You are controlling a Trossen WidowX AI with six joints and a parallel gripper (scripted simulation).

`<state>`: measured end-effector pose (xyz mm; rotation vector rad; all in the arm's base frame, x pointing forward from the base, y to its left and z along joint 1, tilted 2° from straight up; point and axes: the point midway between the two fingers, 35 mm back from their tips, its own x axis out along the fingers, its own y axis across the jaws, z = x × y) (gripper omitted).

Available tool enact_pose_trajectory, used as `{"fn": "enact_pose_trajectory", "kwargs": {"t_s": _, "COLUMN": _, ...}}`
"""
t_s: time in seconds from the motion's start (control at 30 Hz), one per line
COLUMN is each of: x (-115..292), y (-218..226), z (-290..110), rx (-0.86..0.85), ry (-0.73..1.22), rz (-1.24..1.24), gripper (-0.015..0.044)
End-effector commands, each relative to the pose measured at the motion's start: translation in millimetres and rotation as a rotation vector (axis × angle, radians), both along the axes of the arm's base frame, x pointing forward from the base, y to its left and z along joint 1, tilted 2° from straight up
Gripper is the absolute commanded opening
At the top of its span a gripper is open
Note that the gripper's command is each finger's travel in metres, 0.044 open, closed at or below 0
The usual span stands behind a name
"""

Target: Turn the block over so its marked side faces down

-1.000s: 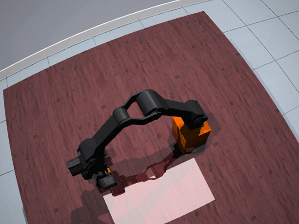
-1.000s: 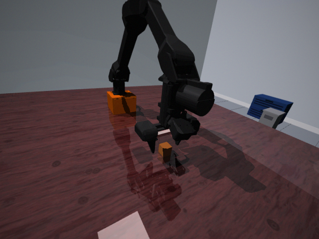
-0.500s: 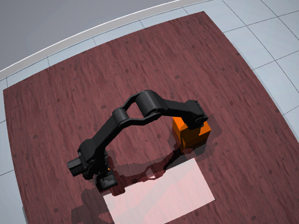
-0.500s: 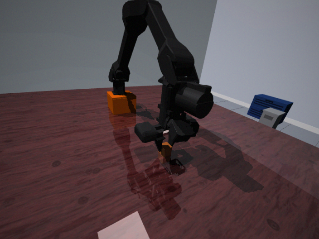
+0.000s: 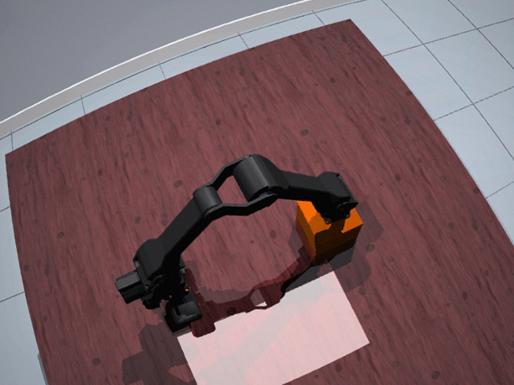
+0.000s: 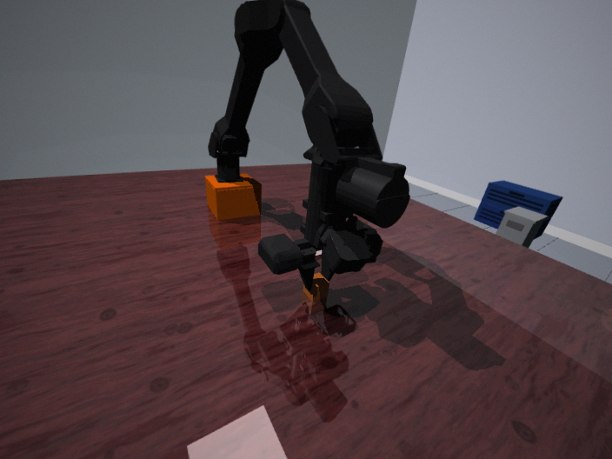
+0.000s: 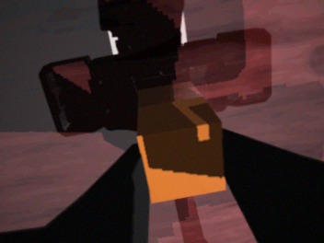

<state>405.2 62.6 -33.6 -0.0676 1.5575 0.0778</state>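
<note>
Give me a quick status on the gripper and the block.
Gripper shut on the small orange block, low at the table. Flip not yet done. Nothing in the way nearby.

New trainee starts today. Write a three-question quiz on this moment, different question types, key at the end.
1. True or false: the claw is shut on the small orange block.
2. Multiple choice: the arm's base stands on
A. a blue box
B. a large orange block
C. the pale patch
3. Fill in: in the wrist view, a dark ___ flanks each side of the small orange block.

Key
1. True: both fingers press the block's sides, low over the table.
2. B
3. finger
</note>
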Motion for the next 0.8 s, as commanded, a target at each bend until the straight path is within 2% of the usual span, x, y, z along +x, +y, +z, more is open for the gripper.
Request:
{"fn": "enact_pose_trajectory", "kwargs": {"t_s": 0.0, "x": -0.7, "y": 0.4, "z": 1.7, "rx": 0.002, "ry": 0.006, "rz": 0.002, "gripper": 0.0}}
{"fn": "enact_pose_trajectory", "kwargs": {"t_s": 0.17, "x": -0.9, "y": 0.2, "z": 26.9, "rx": 0.002, "ry": 0.006, "rz": 0.002, "gripper": 0.0}}
{"fn": "enact_pose_trajectory", "kwargs": {"t_s": 0.37, "x": -0.6, "y": 0.2, "z": 26.2, "rx": 0.002, "ry": -0.003, "rz": 0.002, "gripper": 0.0}}
{"fn": "enact_pose_trajectory", "kwargs": {"t_s": 0.77, "x": 2.4, "y": 1.0, "z": 17.1, "rx": 0.017, "ry": -0.17, "rz": 0.005, "gripper": 0.0}}
